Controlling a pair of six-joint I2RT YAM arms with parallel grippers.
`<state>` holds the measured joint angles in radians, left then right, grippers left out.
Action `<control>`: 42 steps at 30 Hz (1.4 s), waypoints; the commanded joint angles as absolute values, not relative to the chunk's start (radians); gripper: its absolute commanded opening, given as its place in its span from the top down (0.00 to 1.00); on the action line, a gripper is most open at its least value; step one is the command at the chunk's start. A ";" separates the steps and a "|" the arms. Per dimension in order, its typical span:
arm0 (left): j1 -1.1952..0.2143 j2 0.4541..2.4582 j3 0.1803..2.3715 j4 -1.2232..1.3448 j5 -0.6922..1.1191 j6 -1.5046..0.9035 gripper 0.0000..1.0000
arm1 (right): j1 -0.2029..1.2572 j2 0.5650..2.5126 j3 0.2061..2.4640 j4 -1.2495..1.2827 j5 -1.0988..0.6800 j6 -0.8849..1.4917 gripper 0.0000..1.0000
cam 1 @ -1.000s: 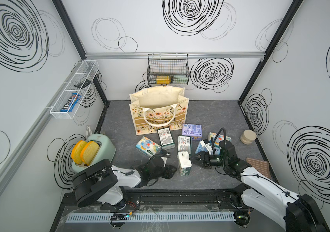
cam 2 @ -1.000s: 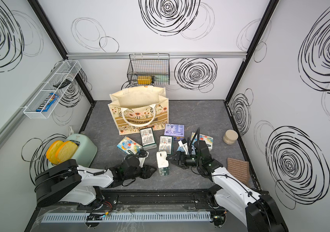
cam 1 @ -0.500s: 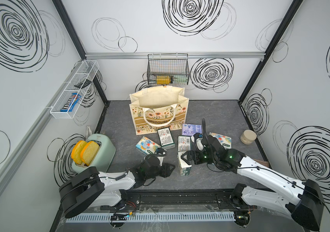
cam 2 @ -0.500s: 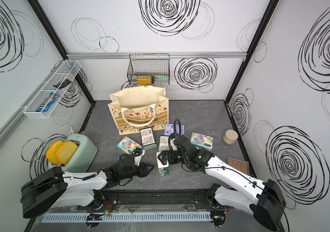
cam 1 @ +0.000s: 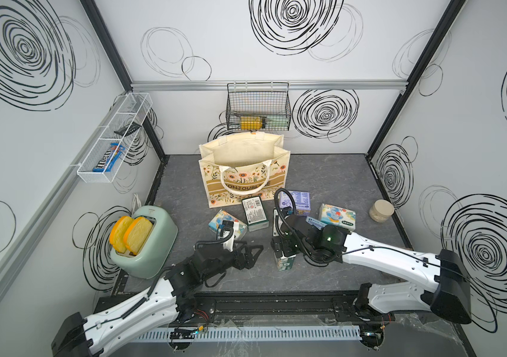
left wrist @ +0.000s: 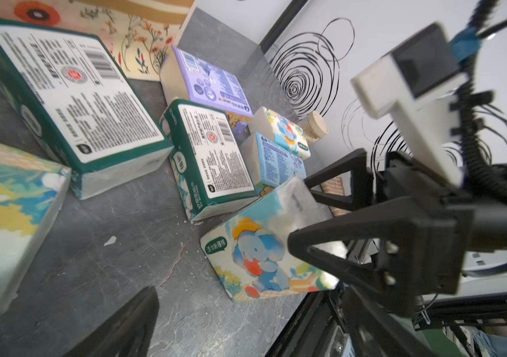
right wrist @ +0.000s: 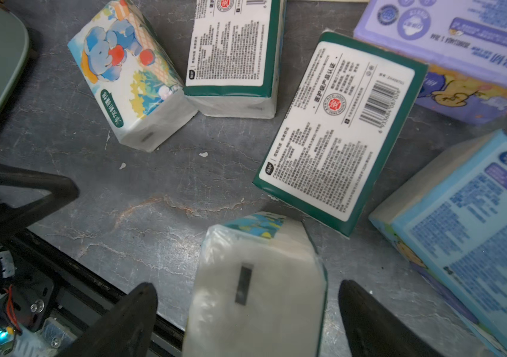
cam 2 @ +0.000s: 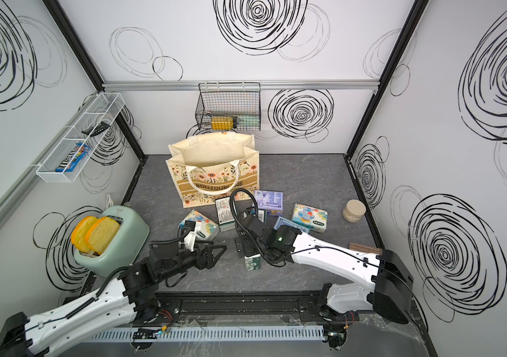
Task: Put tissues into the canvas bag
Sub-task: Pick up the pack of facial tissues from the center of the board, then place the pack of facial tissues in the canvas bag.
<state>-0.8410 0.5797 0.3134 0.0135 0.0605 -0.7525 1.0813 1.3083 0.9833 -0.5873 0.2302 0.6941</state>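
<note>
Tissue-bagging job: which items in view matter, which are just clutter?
Job: canvas bag; tissue packs, including upright elephant pack, purple pack, dark green pack.
Clutter: toaster, beige jar, wire basket, wall shelf.

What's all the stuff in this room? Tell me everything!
Bag: one, cream flowery, back middle, open.
Tissue packs: seven; three elephant, two green, one purple, one blue; floor before bag.
Toaster: one, mint, left; two yellow toast slices inside.
Jar: one, beige, right.
Basket: one, black wire, back wall.
Shelf: one, white wire, left wall; blue sweets inside.
Block: one, brown, right edge.
Left tool: one, black, open, empty.
Right tool: one, black, open, astride the standing elephant pack.
</note>
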 commanded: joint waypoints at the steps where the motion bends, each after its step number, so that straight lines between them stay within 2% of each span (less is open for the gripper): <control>1: -0.822 0.501 0.402 -0.201 0.046 -0.716 0.04 | 1.098 1.352 1.023 -0.673 0.313 0.721 0.04; 5: -0.818 0.403 0.474 -0.290 0.085 -0.717 0.04 | 1.098 1.412 1.044 -0.725 0.334 0.752 0.05; 9: -0.816 0.367 0.572 -0.396 0.087 -0.728 0.04 | 1.100 1.453 1.051 -0.752 0.353 0.791 0.12; 11: -0.814 0.384 0.644 -0.476 0.054 -0.669 0.04 | 1.100 1.445 1.040 -0.737 0.353 0.796 0.20; 13: -0.814 0.416 0.707 -0.550 0.033 -0.594 0.04 | 1.099 1.428 1.033 -0.721 0.347 0.795 0.34; 14: -0.813 0.429 0.724 -0.565 0.040 -0.563 0.04 | 1.100 1.419 1.033 -0.718 0.344 0.795 0.38; 16: -0.814 0.438 0.730 -0.547 0.107 -0.489 0.04 | 1.099 1.404 1.038 -0.720 0.339 0.790 0.52; 18: -0.814 0.426 0.707 -0.496 0.156 -0.479 0.04 | 1.097 1.390 1.055 -0.738 0.342 0.788 0.61; 25: -0.735 0.364 0.660 -0.435 0.204 -0.464 0.04 | 1.033 1.264 1.191 -0.724 0.330 0.679 0.63; 27: -0.696 0.359 0.650 -0.416 0.227 -0.467 0.04 | 0.989 1.212 1.231 -0.627 0.270 0.589 0.62; 30: -0.646 0.368 0.644 -0.403 0.277 -0.463 0.04 | 0.827 1.193 1.333 -0.531 0.104 0.542 0.65; 33: -0.621 0.382 0.643 -0.397 0.308 -0.457 0.04 | 0.709 1.251 1.476 -0.451 0.007 0.491 0.66; 37: -0.611 0.401 0.641 -0.400 0.310 -0.456 0.04 | 0.624 1.376 1.637 -0.331 -0.082 0.498 0.66; 42: -0.611 0.405 0.643 -0.407 0.303 -0.457 0.04 | 0.593 1.614 1.903 -0.302 -0.170 0.523 0.67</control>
